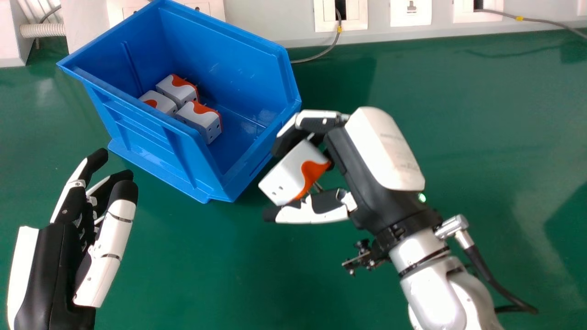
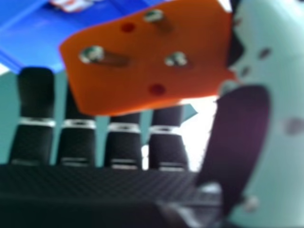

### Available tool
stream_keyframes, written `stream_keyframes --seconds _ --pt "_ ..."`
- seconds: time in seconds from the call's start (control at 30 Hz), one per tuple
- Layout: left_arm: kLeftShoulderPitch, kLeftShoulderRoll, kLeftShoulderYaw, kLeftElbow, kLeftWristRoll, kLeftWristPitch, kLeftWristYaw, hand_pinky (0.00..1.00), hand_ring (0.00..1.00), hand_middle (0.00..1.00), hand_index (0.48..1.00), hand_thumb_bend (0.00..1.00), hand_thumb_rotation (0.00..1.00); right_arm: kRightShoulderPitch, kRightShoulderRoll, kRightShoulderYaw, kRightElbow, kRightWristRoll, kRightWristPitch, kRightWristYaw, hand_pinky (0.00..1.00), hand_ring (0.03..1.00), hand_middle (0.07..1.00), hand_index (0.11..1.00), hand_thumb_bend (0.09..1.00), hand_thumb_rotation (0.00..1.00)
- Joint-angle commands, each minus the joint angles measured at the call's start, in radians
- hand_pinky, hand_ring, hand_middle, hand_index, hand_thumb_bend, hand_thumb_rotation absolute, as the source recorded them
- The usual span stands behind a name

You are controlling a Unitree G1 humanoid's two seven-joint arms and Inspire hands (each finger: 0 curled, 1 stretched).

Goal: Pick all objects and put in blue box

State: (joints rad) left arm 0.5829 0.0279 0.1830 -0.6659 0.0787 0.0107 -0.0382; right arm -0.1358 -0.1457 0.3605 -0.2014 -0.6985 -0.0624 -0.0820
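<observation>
We list first the worktop [image 1: 477, 114], green and faintly glossy, with soft shadows and pale reflections; behind it, one pale wall [image 1: 275, 20] fitted with white sockets [image 1: 410, 12], plus a grey cable [image 1: 321, 54] with a yellow tag, which drops to the surface behind the box. Item, at the far left corner: a white ribbed tube [image 1: 42, 30]. Edges: the worktop's far edge meets the wall; the blue box [image 1: 238, 87] stands near it, left of centre, turned at an angle, its mouth upward. Room for moving: we see a broad run of green to the box's right, and another between the two hands. Contents of the box: three white-and-orange plug adapters [image 1: 199, 120], grouped toward its left side. Held piece: one more white-and-orange adapter [image 1: 286, 178], pinched by the right robot hand [image 1: 351, 158] between bent fingers and thumb, tilted, outside the box and just beside its right-hand near corner. In the right hand view we note its orange face with three metal pins, blue box beyond. Left robot hand [image 1: 52, 261]: at the lower left, nearer us than the box, fingers relaxed, holding nothing.
</observation>
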Motion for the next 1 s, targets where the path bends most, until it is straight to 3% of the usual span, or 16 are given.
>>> stream_keyframes --seconds 0.0,0.2,0.43,0.7,0.97 --pt "-0.002 0.005 0.004 0.003 0.004 -0.031 0.007 0.78 0.84 0.83 0.902 0.51 0.78 -0.041 0.008 -0.021 -0.031 0.012 -0.028 -0.021 0.33 0.437 0.525 0.485 0.493 0.0" --pt "-0.002 0.003 -0.002 0.018 0.004 -0.043 0.008 0.78 0.84 0.83 0.899 0.5 0.78 -0.133 0.015 -0.048 0.016 0.001 -0.018 -0.041 0.34 0.438 0.515 0.47 0.494 0.0" --pt "0.005 0.003 -0.012 0.014 0.01 -0.047 0.009 0.78 0.84 0.83 0.898 0.5 0.78 -0.272 0.042 -0.056 0.145 -0.013 -0.011 -0.087 0.34 0.44 0.515 0.459 0.495 0.0" --pt "0.013 0.009 -0.011 0.025 0.013 -0.06 0.008 0.78 0.84 0.83 0.898 0.5 0.78 -0.455 0.079 -0.043 0.332 -0.007 -0.019 -0.127 0.34 0.439 0.519 0.465 0.494 0.0" --pt "0.021 0.006 -0.016 0.018 0.014 -0.06 0.011 0.78 0.84 0.83 0.899 0.51 0.78 -0.652 0.118 -0.008 0.576 -0.009 -0.054 -0.177 0.34 0.437 0.525 0.486 0.493 0.0"
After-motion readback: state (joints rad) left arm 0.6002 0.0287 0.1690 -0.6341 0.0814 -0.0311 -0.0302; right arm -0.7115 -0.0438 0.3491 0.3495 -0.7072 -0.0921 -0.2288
